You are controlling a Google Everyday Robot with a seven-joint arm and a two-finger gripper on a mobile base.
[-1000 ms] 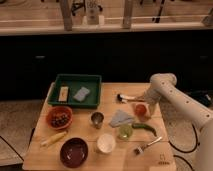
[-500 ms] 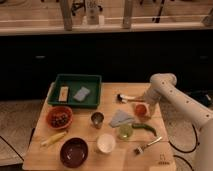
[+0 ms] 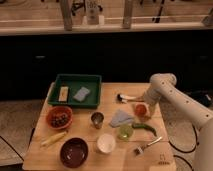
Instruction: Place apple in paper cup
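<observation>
Dim room, dark cabinets behind; the wooden tabletop (image 3: 111, 102) is crowded. Nothing has shifted over the last second: my tool (image 3: 141, 104) stays parked at the apple (image 3: 141, 110), fingers apart, nothing lifted. The apple sits on the tabletop, right of centre; I cannot tell whether the fingers touch it. Reading: grasp not yet closed, task barely begun. From the tool, the paper cup (image 3: 106, 143) lies at about 8 o'clock, near the front edge, empty, past the blue cloth (image 3: 120, 118) and yellow-green fruit (image 3: 125, 132). My arm (image 3: 165, 85) comes in from 3 o'clock, elbow raised, forearm sloping down to the apple.
</observation>
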